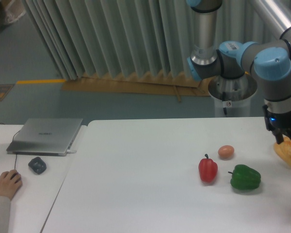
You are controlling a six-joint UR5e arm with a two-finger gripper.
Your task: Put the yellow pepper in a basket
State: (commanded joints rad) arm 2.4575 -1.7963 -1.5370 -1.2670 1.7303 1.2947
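The yellow pepper is not showing anywhere in this view, so neither its look nor its place can be told.

The gripper (pixel 287 139) is hanging at the right edge of the table (pixel 136 184), its dark fingers (pixel 280 135) well above the table and only overlapping an orange-tan bread (pixel 290 155) in the view. Whether the fingers are spread wide or closing cannot be told at this size.

The table is showing a plain white top. A red pepper (pixel 208 169) is standing upright on it, with a green pepper (pixel 245 177) lying just beside it to the right. A small pinkish-brown egg (pixel 226 151) is sitting just behind the two and apart from both.

A closed grey laptop (pixel 46 136) is lying on a second white surface to the left, with a dark lump (pixel 37 165) near its front edge.

Grey-green pleated curtains (pixel 111 39) are hanging behind the table. A yellow line (pixel 39 81) is running along the floor at their foot. The arm's steel base (pixel 231 94) is standing behind the table on the right.
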